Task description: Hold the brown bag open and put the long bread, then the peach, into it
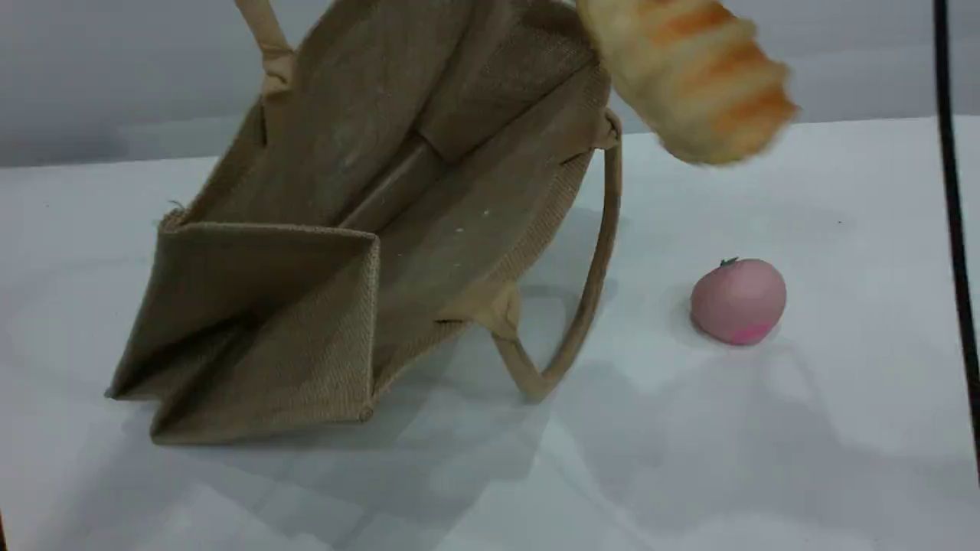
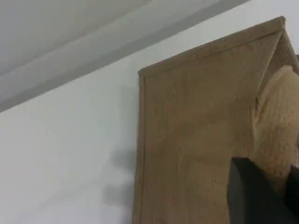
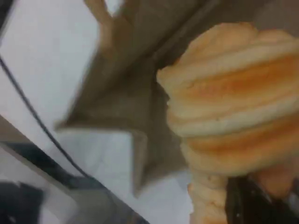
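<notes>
Scene view shows the white table (image 1: pixel 766 459) bearing the large tan-brown woven jute bag (image 1: pixel 321 252), tipped so that its open mouth faces near and right and its inside is plain to see. One beige rope-like loop handle (image 1: pixel 589 291) hangs from the right rim and curls down to the table; the other beige handle (image 1: pixel 264 42) rises out of the picture's top edge at far left.

Up at the top of that view, right of the bag's far rim and clear of the table, hangs the long pale yellow toy bread with orange-brown ridged stripes (image 1: pixel 693 76), blurred. In the right wrist view the same loaf (image 3: pixel 233 102) fills the right half, with the bag's open mouth (image 3: pixel 135 79) below and to its left. The right claw (image 3: pixel 254 203) shows as a dark fingertip at the bottom edge, pressed against the loaf's lower end; its jaws are drawn nearly together, pinching the soft bread.

Left wrist view looks along an outer wall of the bag (image 2: pixel 196 154). The left claw (image 2: pixel 259 196) is a dark block at the bottom right, fully closed, with beige handle material (image 2: pixel 278 126) bunched right above its tip.

On the table well right of the bag, near its hanging handle's side, sits the small round pink toy peach (image 1: pixel 737 301), green stem up, below the lifted loaf.
</notes>
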You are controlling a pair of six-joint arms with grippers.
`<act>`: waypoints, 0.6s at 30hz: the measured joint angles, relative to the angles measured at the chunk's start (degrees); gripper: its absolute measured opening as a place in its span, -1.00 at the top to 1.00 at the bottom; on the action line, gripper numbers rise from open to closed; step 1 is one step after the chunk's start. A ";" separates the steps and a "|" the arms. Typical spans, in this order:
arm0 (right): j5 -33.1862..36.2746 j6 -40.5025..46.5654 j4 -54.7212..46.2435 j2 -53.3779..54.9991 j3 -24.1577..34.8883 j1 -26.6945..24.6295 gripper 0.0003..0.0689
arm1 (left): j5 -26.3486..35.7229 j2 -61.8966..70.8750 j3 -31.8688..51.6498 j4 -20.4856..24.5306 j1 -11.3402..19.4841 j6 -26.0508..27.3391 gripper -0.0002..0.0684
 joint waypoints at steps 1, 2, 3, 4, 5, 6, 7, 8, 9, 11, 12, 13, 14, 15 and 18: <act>-0.67 -0.78 1.95 0.29 0.00 0.00 0.84 | 0.00 0.00 0.00 -0.03 0.00 0.00 0.72; -1.30 -1.43 3.88 0.63 0.00 0.00 0.84 | 0.00 0.00 0.00 -0.07 0.00 0.00 0.72; -1.67 -1.98 5.15 1.02 0.00 0.00 0.84 | 0.00 0.00 0.00 -0.11 0.00 0.00 0.72; -1.93 -2.12 6.54 1.42 0.00 0.00 0.85 | 0.00 0.00 0.00 -0.15 0.00 0.00 0.72; -2.08 -2.12 7.96 1.93 0.00 0.00 0.85 | 0.00 0.00 0.00 -0.15 0.00 0.00 0.72; -2.20 -2.12 9.23 2.57 0.00 0.00 0.85 | 0.00 0.00 0.00 -0.18 0.00 0.00 0.72; -2.21 -2.12 10.06 3.22 -0.06 0.00 0.85 | 0.00 0.00 0.00 -0.18 0.00 -0.05 0.72; -2.25 -2.12 10.92 4.07 -0.06 0.00 0.85 | 0.00 0.00 0.00 -0.18 0.00 -0.05 0.72; -2.37 -2.17 11.17 5.02 -0.20 0.00 0.85 | 0.00 0.00 0.00 -0.22 0.00 -0.05 0.72; -2.66 -3.31 11.13 6.82 -0.62 0.00 0.85 | 0.00 0.00 0.00 -0.25 0.00 -0.05 0.72; -2.83 -3.64 11.63 7.82 -0.93 0.00 0.85 | 0.00 0.00 0.00 -0.25 0.00 -0.05 0.72; -2.83 -3.97 12.00 8.82 -1.32 0.00 0.85 | 0.00 0.00 0.00 -0.25 0.00 -0.05 0.72; -2.91 -4.58 12.75 9.69 -1.72 0.00 0.85 | 0.00 0.00 0.00 -0.25 0.00 -0.05 0.72; -2.96 -5.25 13.82 10.74 -2.26 0.00 0.85 | 0.00 0.00 0.00 -0.56 0.00 -0.05 0.72; -2.92 -6.86 15.63 13.91 -4.28 0.00 0.85 | 0.00 0.00 0.00 -1.77 0.00 -0.05 0.72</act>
